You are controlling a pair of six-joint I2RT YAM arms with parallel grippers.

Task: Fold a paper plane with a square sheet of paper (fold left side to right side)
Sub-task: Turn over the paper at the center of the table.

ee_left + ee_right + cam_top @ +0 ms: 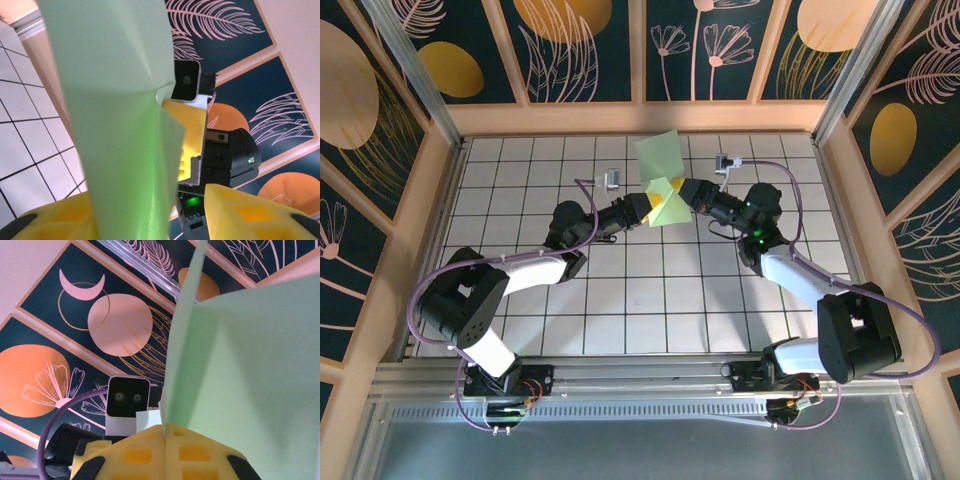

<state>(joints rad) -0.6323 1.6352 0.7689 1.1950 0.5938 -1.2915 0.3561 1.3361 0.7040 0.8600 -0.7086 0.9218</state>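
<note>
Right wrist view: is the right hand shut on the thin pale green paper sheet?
Yes, the yellow fingers of the right hand meet, and the thin pale green paper sheet rises from between them.

The pale green paper sheet (pixel 658 160) is partly folded into angled, creased flaps. It stands upright in the air over the far middle of the bench (pixel 620 300), pinched near its middle in the right tool (pixel 165 427).
</note>
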